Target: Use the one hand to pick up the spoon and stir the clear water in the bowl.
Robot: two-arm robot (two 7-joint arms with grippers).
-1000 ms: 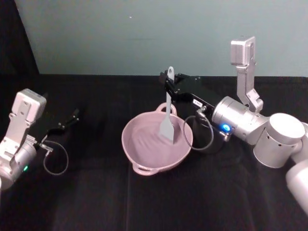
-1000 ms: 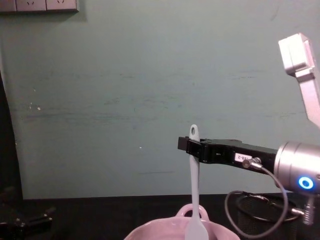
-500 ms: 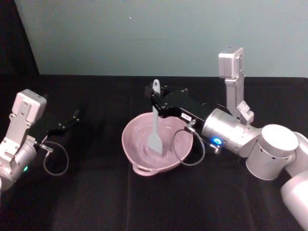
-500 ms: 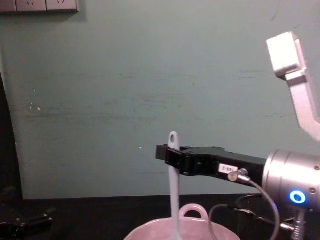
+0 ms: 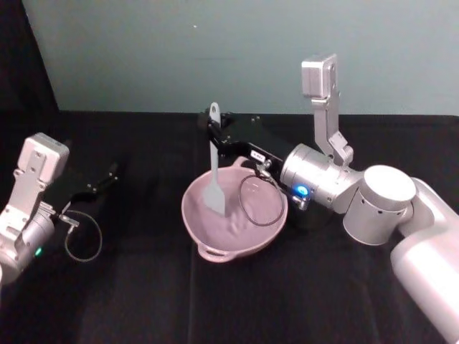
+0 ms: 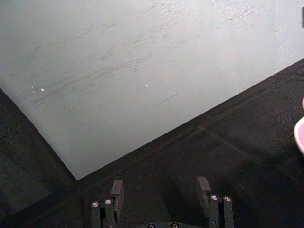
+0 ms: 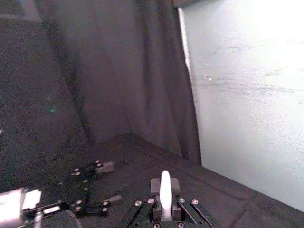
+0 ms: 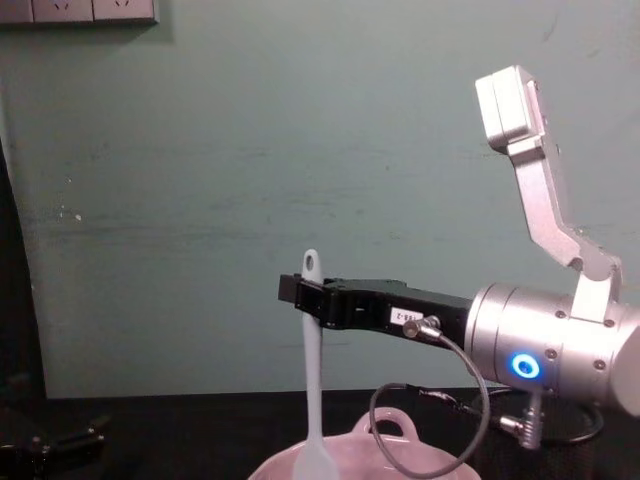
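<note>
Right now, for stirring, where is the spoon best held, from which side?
Upper handle, just below the hole, from the right, as the right gripper does: the spoon stands upright, head down in the bowl, leaving only the handle free. Left gripper idles at left.

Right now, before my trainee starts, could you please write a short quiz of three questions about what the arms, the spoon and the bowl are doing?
1. True or false: the right gripper is shut on the spoon near its handle end, and the spoon stands almost upright.
2. Where is the head of the spoon? A) inside the bowl; B) flat on the table; C) above the left arm.
3. Fill the gap: the left gripper, parked well apart from the bowl, is ____ (open or shut).

Key: 1 true; 2 A; 3 open.
</note>
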